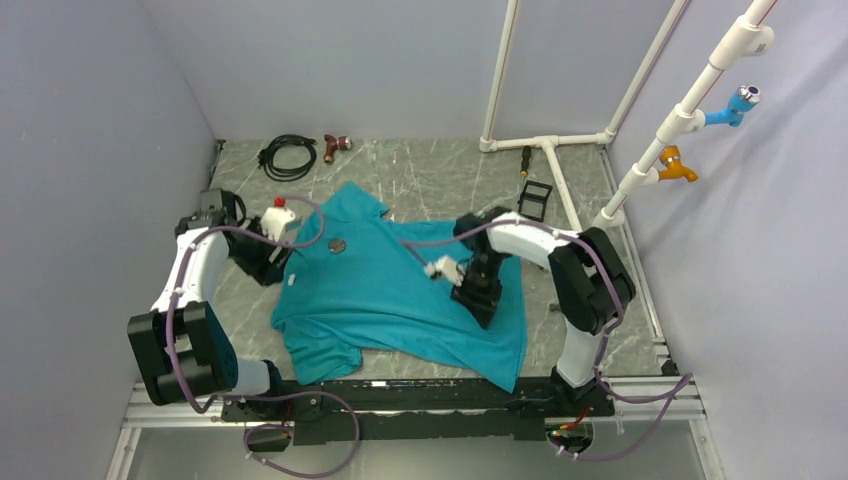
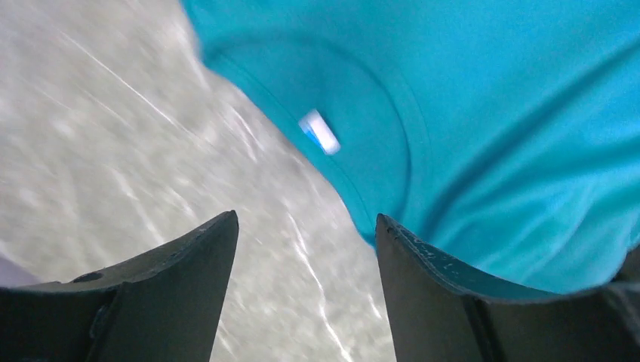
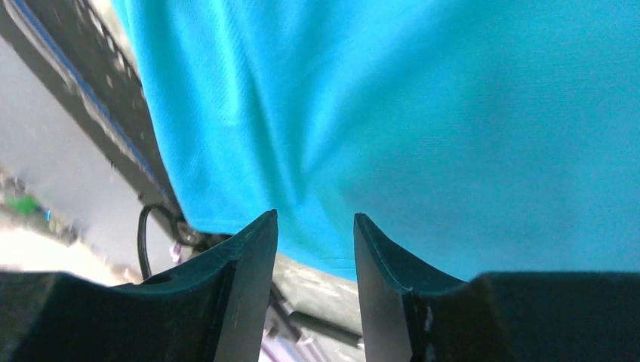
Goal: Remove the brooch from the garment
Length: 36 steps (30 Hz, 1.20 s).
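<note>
Dark, wedge-shaped fingers of the left tool (image 2: 306, 226) stood parted with nothing between them, hanging over the grey marbled tabletop (image 2: 113, 136) at the edge of the collar of the large teal-blue short-sleeved t-shirt (image 2: 513, 113). A small white-and-blue label (image 2: 318, 132) showed inside the neckline. The right tool (image 3: 315, 226) was also open, its gap narrower, poised over plain fabric near the shirt's near hem and gripping nothing; whether its tips touched the cloth could not be told. From above, the small round dark grey-brown brooch (image 1: 337, 243) lay on the upper chest of the spread-out shirt, close below the collar. It sat at roughly 3 o'clock from the left tool and about 10 o'clock from the right tool, nearer the left and well apart from the right. The disc looked rigid, light and low-lying, so it would likely offer only its thin rim to pinch and might slip from smooth fingers. The shirt appeared soft and limp, and would probably lift and stretch with the brooch if nothing pinned it down. A sound approach seemed to be pressing the fabric just beside the disc with one tool while the other nipped the rim across its width and pulled straight up.
</note>
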Each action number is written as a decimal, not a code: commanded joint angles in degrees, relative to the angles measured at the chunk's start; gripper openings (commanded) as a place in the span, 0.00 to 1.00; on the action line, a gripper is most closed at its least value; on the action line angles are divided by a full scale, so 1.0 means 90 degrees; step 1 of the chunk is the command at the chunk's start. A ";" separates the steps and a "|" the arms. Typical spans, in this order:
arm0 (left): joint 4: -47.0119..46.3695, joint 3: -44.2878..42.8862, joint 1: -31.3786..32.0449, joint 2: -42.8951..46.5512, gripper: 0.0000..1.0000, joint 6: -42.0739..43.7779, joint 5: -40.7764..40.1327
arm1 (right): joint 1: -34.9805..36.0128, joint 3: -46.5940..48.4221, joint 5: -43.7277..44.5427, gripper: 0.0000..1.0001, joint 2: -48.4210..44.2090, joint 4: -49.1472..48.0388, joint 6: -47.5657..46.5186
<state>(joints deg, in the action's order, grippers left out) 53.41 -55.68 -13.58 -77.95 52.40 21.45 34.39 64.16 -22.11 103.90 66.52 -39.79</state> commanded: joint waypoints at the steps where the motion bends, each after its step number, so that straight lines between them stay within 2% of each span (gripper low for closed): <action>1: -0.0977 -0.0755 0.0459 -0.0099 0.72 -0.1148 0.0961 | -0.0639 0.1519 -0.0833 0.45 -0.0095 -0.0239 0.0447; 7: -0.1926 -0.1466 0.0954 -0.1312 0.65 -0.3142 0.1214 | -0.1088 0.3221 -0.1668 0.45 0.0783 -0.0778 0.1671; 15: -0.2228 -0.1929 0.1091 -0.2700 0.52 -0.4892 0.1936 | -0.1059 0.3967 -0.2351 0.45 0.1613 -0.2101 0.3043; 20: -0.2406 -0.1921 0.1097 -0.3119 0.45 -0.5362 0.2031 | -0.0750 0.4432 -0.2399 0.45 0.2100 -0.2394 0.3250; 26: -0.2455 -0.1988 0.1099 -0.3517 0.41 -0.5638 0.2173 | -0.0696 0.4395 -0.2373 0.45 0.2242 -0.2637 0.3286; 31: -0.2482 -0.1959 0.1105 -0.3657 0.41 -0.5728 0.2108 | -0.0699 0.4310 -0.2335 0.45 0.2189 -0.2674 0.3223; 36: -0.2600 -0.1833 0.1107 -0.3695 0.47 -0.5781 0.2026 | -0.0697 0.4255 -0.2319 0.45 0.2132 -0.2662 0.3174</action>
<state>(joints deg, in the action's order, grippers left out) 31.99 -71.70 -3.81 -111.20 1.56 38.68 28.25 101.41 -42.09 124.20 44.42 -10.87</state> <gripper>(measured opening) 0.462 0.450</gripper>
